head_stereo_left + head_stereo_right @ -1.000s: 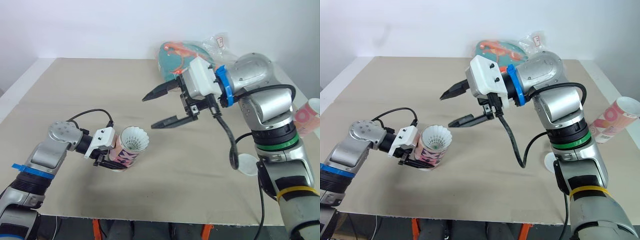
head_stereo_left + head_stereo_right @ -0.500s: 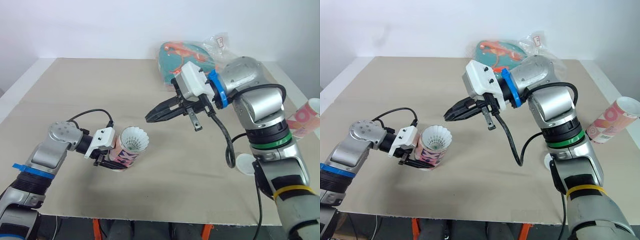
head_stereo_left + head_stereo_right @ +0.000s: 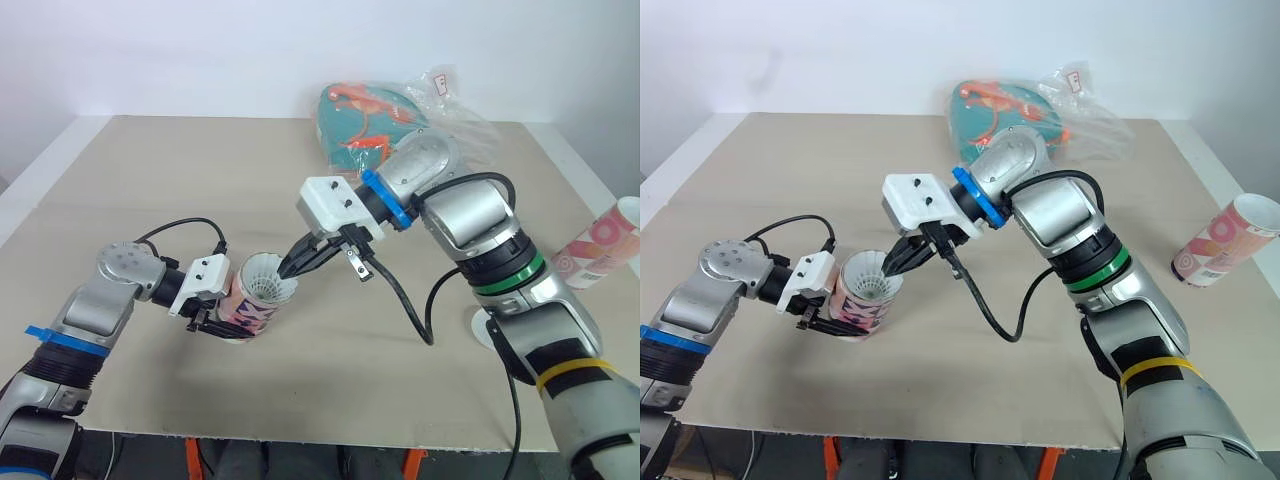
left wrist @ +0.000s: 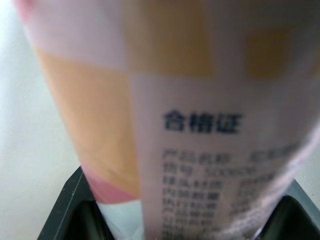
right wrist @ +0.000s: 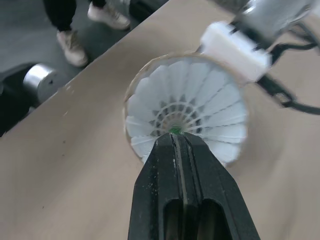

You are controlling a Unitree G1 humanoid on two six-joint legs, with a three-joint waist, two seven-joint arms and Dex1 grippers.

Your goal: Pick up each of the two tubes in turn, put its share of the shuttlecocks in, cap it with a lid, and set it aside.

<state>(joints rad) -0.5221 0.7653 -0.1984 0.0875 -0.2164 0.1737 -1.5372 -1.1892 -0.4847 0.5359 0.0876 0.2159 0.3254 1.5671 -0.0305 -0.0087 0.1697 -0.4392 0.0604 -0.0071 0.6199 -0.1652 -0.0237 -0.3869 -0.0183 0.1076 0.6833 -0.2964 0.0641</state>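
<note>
On the table (image 3: 150, 180), left fingers (image 4: 74, 207) tight around the tube (image 3: 245, 312) (label: 合格证), right fingers (image 5: 160, 190) together at its shuttlecock (image 5: 200, 100).

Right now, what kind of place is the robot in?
Probably a robot lab or test room: a plain work table, a bare white wall behind it, and a tube holding shuttlecocks.

Beige worktop (image 3: 150, 180), viewed from its near edge. Front left: a patterned tube (image 3: 250, 312) stands upright on the surface, open end up. Far edge, right of centre — a clear plastic bag (image 3: 465, 110) holding a teal printed item (image 3: 355, 125). Right edge — a second tube (image 3: 600, 243) stands upright. Nearer the front, a white lid (image 3: 488, 328) lies flat, partly hidden.
</note>
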